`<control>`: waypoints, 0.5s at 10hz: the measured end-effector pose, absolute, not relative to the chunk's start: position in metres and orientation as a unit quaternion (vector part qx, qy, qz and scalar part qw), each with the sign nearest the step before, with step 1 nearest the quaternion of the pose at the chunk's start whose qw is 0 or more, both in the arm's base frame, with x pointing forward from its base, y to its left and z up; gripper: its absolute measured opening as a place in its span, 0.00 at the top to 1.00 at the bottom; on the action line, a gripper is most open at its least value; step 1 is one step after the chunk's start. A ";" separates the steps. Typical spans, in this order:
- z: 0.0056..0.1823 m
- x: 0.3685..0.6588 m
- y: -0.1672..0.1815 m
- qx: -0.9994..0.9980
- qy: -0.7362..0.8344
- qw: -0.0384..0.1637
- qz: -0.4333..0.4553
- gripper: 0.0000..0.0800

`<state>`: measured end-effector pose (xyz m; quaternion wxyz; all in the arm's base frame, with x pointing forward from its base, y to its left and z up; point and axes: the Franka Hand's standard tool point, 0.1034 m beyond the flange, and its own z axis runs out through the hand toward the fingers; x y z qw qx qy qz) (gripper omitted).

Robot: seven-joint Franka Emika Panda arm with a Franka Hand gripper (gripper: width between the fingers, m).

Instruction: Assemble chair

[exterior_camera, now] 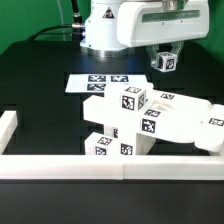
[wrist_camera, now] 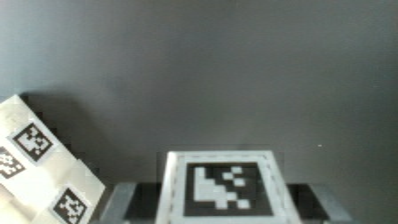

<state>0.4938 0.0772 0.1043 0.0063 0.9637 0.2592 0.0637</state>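
A small white tagged chair piece [exterior_camera: 165, 64] is held clenched between the fingers of the gripper [exterior_camera: 165, 60], lifted above the black table [exterior_camera: 40, 85], while the partly joined chair [exterior_camera: 140, 125] is seen below and nearer the camera, against the white border rail [exterior_camera: 110, 168], beside the marker board [exterior_camera: 100, 83].

Gripper [wrist_camera: 221, 205] fingertips hidden behind tagged chair piece [wrist_camera: 221, 183], cut off.

matte white plastic chair [exterior_camera: 150, 120], matt black table [exterior_camera: 40, 75]
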 end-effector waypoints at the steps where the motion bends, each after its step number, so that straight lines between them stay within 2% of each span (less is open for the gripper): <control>1: 0.112 0.509 0.067 0.962 0.267 0.004 0.060 0.66; 3: 0.129 0.551 0.049 0.960 0.271 0.007 0.067 0.66; 4: 0.132 0.560 0.048 0.961 0.268 0.010 0.072 0.66; 5: 0.130 0.557 0.048 0.961 0.268 0.010 0.071 0.66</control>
